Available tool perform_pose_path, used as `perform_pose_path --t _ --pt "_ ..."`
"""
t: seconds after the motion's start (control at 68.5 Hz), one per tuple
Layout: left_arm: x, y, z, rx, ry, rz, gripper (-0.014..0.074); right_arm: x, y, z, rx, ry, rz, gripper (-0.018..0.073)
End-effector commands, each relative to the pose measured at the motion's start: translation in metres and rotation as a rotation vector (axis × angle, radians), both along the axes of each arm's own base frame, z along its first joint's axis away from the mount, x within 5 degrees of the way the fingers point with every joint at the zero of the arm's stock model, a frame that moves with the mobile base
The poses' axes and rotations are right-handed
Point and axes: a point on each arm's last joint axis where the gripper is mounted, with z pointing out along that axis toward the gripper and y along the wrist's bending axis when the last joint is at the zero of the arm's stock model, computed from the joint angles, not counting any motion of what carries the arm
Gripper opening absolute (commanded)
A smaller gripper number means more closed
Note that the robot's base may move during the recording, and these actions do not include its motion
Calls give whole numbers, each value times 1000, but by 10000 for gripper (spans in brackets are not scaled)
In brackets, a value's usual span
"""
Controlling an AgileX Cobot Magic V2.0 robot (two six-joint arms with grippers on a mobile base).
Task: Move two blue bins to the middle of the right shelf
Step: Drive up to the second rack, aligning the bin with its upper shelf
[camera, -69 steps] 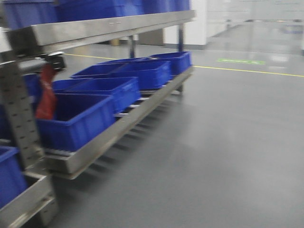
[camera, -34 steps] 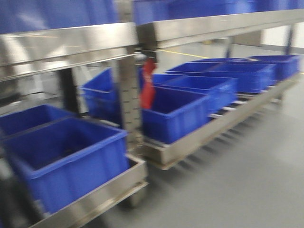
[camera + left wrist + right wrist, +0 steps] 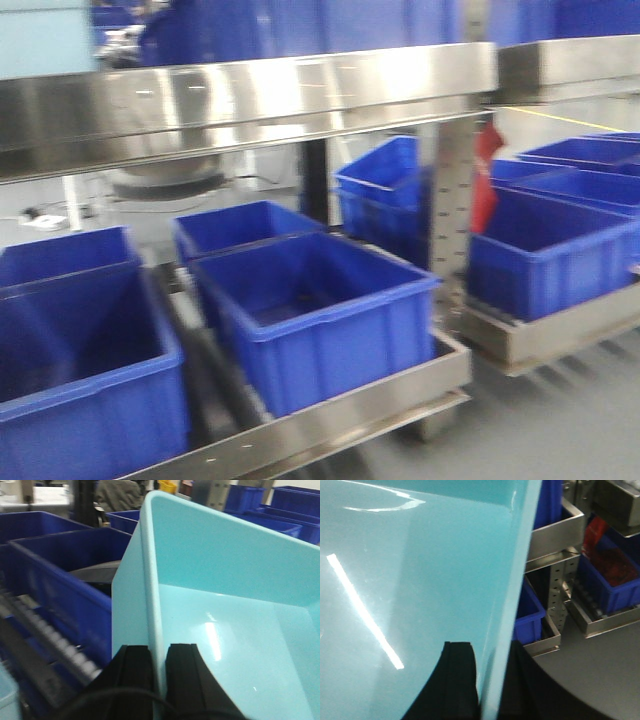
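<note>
Floor [image 3: 560, 430]: grey and smooth, showing past the rack's lower right corner in the front view.
Steel rack tier [image 3: 250, 95]: broad mirror-like front rail spanning the front view, carried on a perforated upright [image 3: 450, 200].
Royal-blue bins [image 3: 320, 320]: open-topped, side by side on the lower tier beneath that rail; more on a neighbouring rack to the right.
Red item [image 3: 487, 180]: hanging beside the upright, too blurred to identify.
Pale cyan bin [image 3: 225, 605]: empty, glossy inside, held in both grippers rather than resting on a shelf; royal-blue bins just beyond its left wall.
Left gripper [image 3: 156, 652]: black fingers on either side of the bin's near wall, pinching it between them.
Right gripper [image 3: 487, 647]: black fingers astride a pale cyan wall, clamped on it; perforated uprights and grey floor beyond.
Bin count: one or two nested, cannot tell.
</note>
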Motion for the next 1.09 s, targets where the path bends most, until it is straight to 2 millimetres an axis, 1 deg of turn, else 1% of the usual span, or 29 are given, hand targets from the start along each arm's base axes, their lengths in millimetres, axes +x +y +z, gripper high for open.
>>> perform_pose_path --t 0.0,1.08 --pt "-6 5 15 -27 -101 14 -111 -4 -6 7 -38 -50 -10 -153" --pt "-6 5 15 -27 -101 14 -111 -4 -6 7 -36 -49 -9 -153"
